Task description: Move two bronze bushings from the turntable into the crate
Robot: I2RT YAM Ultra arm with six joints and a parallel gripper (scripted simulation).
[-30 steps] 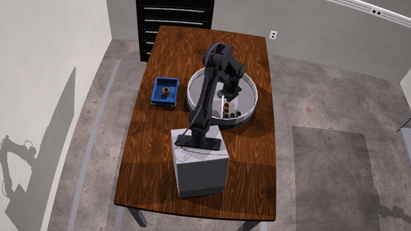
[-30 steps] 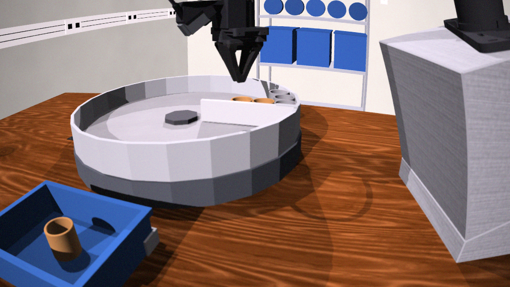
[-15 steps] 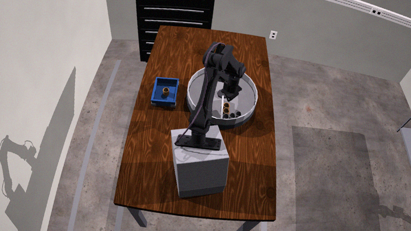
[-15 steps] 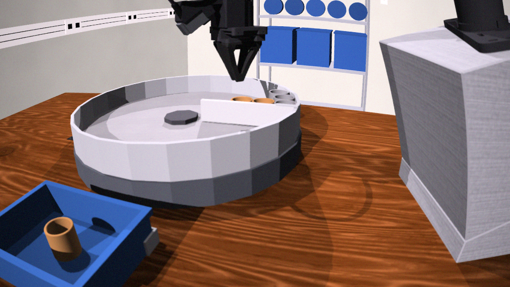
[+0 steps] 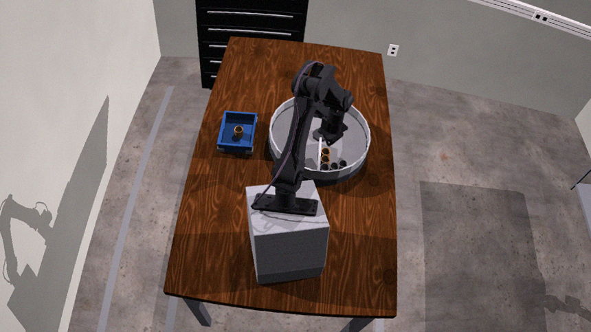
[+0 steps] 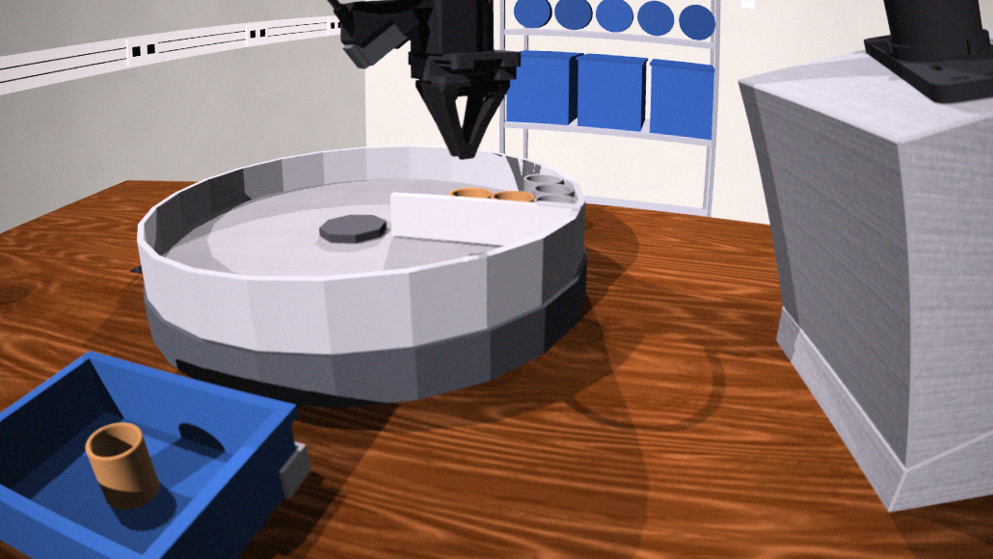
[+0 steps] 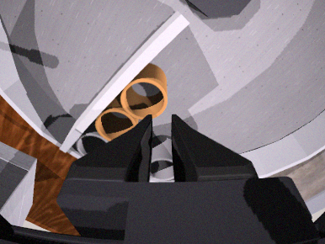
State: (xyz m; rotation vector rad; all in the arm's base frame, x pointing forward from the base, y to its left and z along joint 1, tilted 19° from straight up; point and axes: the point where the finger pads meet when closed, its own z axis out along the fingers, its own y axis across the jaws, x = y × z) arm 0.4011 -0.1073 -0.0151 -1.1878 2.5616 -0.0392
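Observation:
The grey turntable [image 5: 318,139] [image 6: 361,263] has a white divider wall [image 6: 479,218] [image 7: 135,66]. Beside the wall stand two bronze bushings [image 7: 147,91] [image 7: 117,122], which also show in the exterior view [image 6: 472,193] [image 6: 514,196], and next to them several grey bushings [image 6: 552,187] by the rim. One bronze bushing [image 6: 123,464] [image 5: 238,131] stands in the blue crate [image 5: 233,130]. My gripper [image 6: 464,148] [image 7: 162,122] hangs above the turntable, over the bushings. Its fingers stand close together with nothing between them.
The arm's grey pedestal [image 6: 882,278] [image 5: 287,243] stands on the wooden table near the turntable. The crate sits left of the turntable. A black drawer cabinet [image 5: 250,15] stands behind the table, and a shelf with blue bins [image 6: 611,90] stands by the wall.

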